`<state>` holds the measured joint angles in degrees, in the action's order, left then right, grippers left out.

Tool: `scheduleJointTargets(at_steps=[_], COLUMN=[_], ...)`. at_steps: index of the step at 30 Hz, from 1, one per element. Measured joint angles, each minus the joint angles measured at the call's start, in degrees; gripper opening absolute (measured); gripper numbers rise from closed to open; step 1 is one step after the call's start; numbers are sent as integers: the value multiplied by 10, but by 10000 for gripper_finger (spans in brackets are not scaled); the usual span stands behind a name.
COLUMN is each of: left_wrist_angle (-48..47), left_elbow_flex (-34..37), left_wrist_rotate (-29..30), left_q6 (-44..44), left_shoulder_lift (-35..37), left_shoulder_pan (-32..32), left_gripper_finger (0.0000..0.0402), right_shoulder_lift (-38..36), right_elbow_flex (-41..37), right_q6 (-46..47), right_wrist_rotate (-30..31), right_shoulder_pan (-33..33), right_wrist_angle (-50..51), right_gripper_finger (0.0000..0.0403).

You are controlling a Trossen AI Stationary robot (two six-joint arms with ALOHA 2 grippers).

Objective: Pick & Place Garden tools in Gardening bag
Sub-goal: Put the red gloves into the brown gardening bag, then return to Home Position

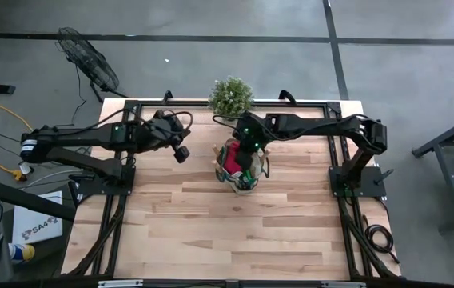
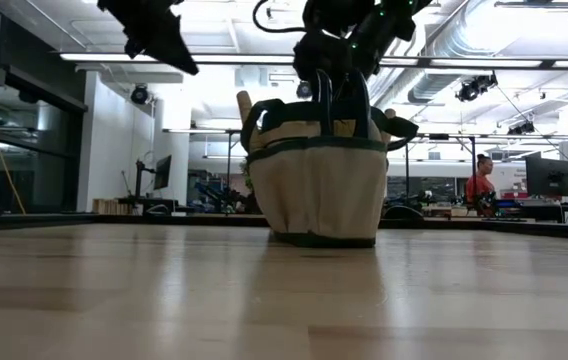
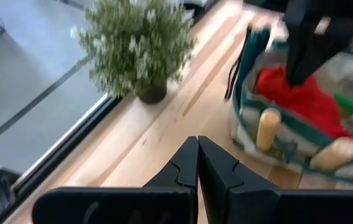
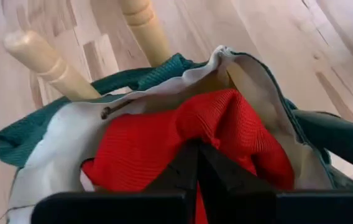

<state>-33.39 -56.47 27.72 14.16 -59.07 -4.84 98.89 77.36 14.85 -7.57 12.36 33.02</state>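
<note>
The tan gardening bag [image 1: 241, 170] with dark green trim stands upright on its base mid-table [image 2: 319, 185]. A red glove bundle [image 4: 158, 146] fills its mouth. At least three tools stand at the bag's rim, wooden handles [image 3: 266, 127] [image 3: 335, 152] sticking up. Something green [image 3: 350, 102] lies beside the glove. My right gripper [image 1: 248, 154] is shut and reaches down into the bag's mouth. My left gripper [image 1: 181, 152] is shut, holds nothing, and hangs above the table to the left of the bag. My right gripper presses its shut fingertips [image 3: 296, 70] onto the upper face of the red glove bundle [image 4: 183, 121]. It comes slanting down from above and from the table's right. The glove sits inside the bag, between the pale lining walls.
A small bushy potted plant [image 1: 231, 96] stands at the table's far edge, behind the bag. The bag's loop handles [image 2: 336, 95] rise around my right gripper. Bare wood stretches across the near half of the table [image 1: 235, 232]. A person [image 2: 480, 180] is far off in the room.
</note>
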Motion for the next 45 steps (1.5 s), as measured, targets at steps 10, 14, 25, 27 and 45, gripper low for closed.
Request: scheduleJointTargets(at_steps=[10,14,25,27,45], left_wrist_angle=[25,38,-12,-10,375], left_elbow_flex=[5,5,4,4,251], left_wrist_rotate=[-17,-30,-96,-93,-80], left_q6=[12,13,85,72,56], left_shoulder_lift=[43,57,65,65,152], left_shoulder_pan=[0,0,1,9,98], left_gripper_finger=[0,0,0,0,0], right_shoulder_lift=[-57,-113,-271,-314,-658], right_elbow_flex=[0,0,-16,-48,-509], right_q6=[14,-8,-55,-46,129], right_wrist_rotate=[24,31,78,74,-32], right_shoulder_pan=[0,0,-6,-8,-7], right_wrist_angle=[6,55,214,198,-343], right_gripper_finger=[2,2,5,4,3])
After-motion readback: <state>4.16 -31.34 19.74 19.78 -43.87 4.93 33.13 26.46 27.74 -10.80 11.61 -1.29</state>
